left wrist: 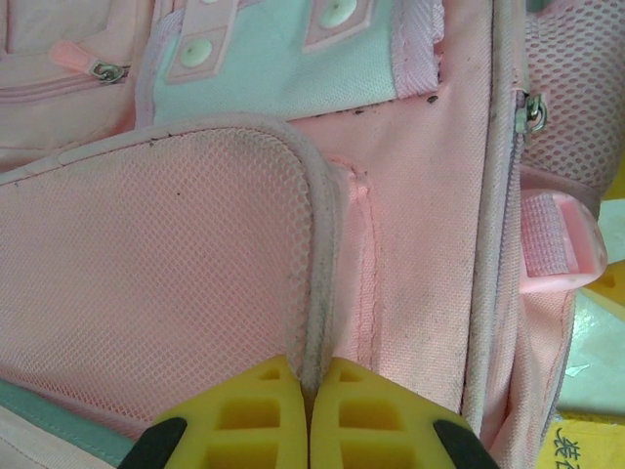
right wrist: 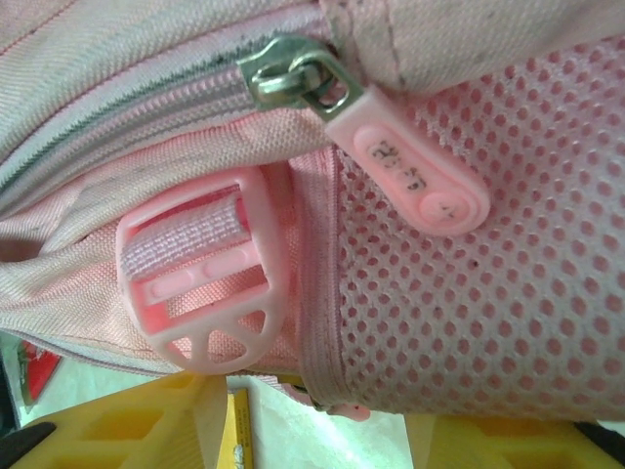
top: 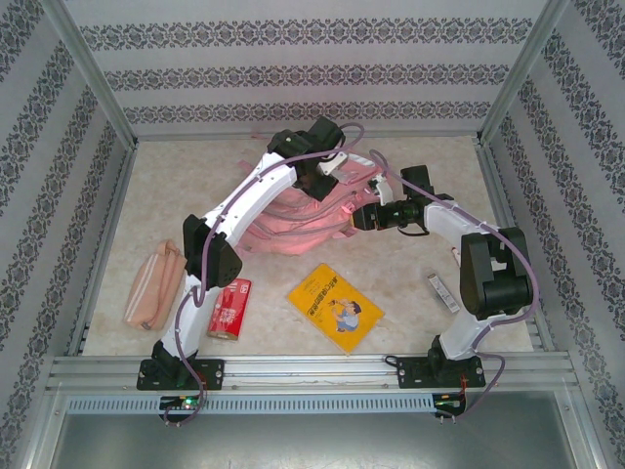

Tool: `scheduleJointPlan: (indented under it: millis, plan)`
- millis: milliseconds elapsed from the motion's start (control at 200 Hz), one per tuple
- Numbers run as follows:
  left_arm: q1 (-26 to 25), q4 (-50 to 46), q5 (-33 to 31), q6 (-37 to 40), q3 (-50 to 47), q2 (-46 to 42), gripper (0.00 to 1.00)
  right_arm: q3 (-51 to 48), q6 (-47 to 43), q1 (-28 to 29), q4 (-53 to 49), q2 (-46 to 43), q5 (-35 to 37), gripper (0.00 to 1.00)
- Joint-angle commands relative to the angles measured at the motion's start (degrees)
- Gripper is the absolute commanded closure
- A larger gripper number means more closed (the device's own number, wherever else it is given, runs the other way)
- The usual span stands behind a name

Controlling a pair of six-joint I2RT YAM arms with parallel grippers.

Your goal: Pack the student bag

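Top: one bag (top: pixel 293 220) on bench (top: pixel 195 176), one yellow book (top: pixel 335 306), one red packet (top: pixel 229 308), one pink pouch (top: pixel 153 285) | Left wrist: your left tool (left wrist: pixel 310 410) pinches bag's pocket piping (left wrist: pixel 322 244) | Right wrist: your right tool (right wrist: pixel 322 435) spread beside one buckle (right wrist: pixel 205 283), one zip pull (right wrist: pixel 410 166)

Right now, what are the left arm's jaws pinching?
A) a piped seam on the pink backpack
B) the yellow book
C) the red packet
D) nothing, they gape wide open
A: the left wrist view shows the yellow jaws shut together on the piped edge of the mesh pocket on the pink backpack, while the yellow book and red packet lie apart on the table.
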Motion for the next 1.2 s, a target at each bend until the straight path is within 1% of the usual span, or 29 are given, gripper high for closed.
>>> scheduleJointPlan:
  millis: [0, 50, 210, 345, 405, 510, 535, 605, 700, 769, 834, 859, 899, 1089, 1194]
  plan:
    - [0.53, 4.05, -0.63, -2.3, 3.22, -5.58, 1.0, -0.86, -1.63, 0.81, -0.97, -0.95, -2.08, 0.49]
    - [0.85, 4.13, -0.52, -3.13, 3.2, -5.73, 1.0, -1.21, -1.64, 0.7, -1.2, -1.39, -0.66, 0.49]
    - [0.99, 4.22, -0.58, -3.97, 3.29, -5.95, 1.0, -1.44, -1.9, 1.19, -1.46, -1.88, 0.24, 0.51]
    - [0.99, 4.54, -1.02, -3.9, 3.33, -5.95, 1.0, -3.02, -1.68, 1.25, -1.23, -2.96, -1.01, 0.55]
    - [0.98, 4.65, -1.34, -3.8, 3.28, -5.99, 1.0, -3.66, -1.76, 1.25, -1.2, -3.53, -1.73, 0.61]
    - [0.94, 4.84, -1.2, -3.8, 3.36, -6.03, 1.0, -4.13, -1.73, 1.3, -1.64, -3.61, -2.21, 0.63]
    - [0.94, 4.85, -1.2, -3.87, 3.35, -6.07, 1.0, -4.1, -1.67, 1.28, -1.8, -3.52, -2.03, 0.63]
    - [0.99, 4.8, -0.57, -4.14, 3.37, -6.25, 1.0, -3.67, -1.51, 1.39, -1.9, -3.14, -1.67, 0.57]
    - [0.97, 4.5, 0.6, -3.93, 3.37, -6.31, 1.0, -2.61, -1.66, 1.78, -1.8, -2.59, -0.46, 0.56]
    - [0.99, 4.28, 0.97, -3.64, 3.37, -6.35, 1.0, -1.7, -1.74, 1.79, -1.79, -2.33, 2.84, 0.55]
    - [0.99, 4.31, 1.26, -3.41, 3.37, -6.44, 1.0, -1.61, -2.12, 1.62, -1.42, -2.79, 5.99, 0.51]
    - [0.99, 4.29, 1.33, -3.27, 3.37, -6.5, 1.0, -1.81, -1.92, 1.32, -1.01, -3.09, 6.89, 0.46]
    - [0.99, 4.24, 1.43, -3.2, 3.41, -6.73, 1.0, -2.02, -1.77, 0.99, -0.34, -3.49, 7.29, 0.44]
    - [0.99, 4.67, 3.27, -3.46, 3.28, -7.34, 1.0, -1.14, -3.2, 0.33, -0.07, -2.81, 3.83, 0.44]
    - [0.99, 4.76, 3.91, -4.1, 3.3, -7.54, 1.0, -0.35, -3.49, 0.5, 0.34, -1.77, -0.6, 0.48]
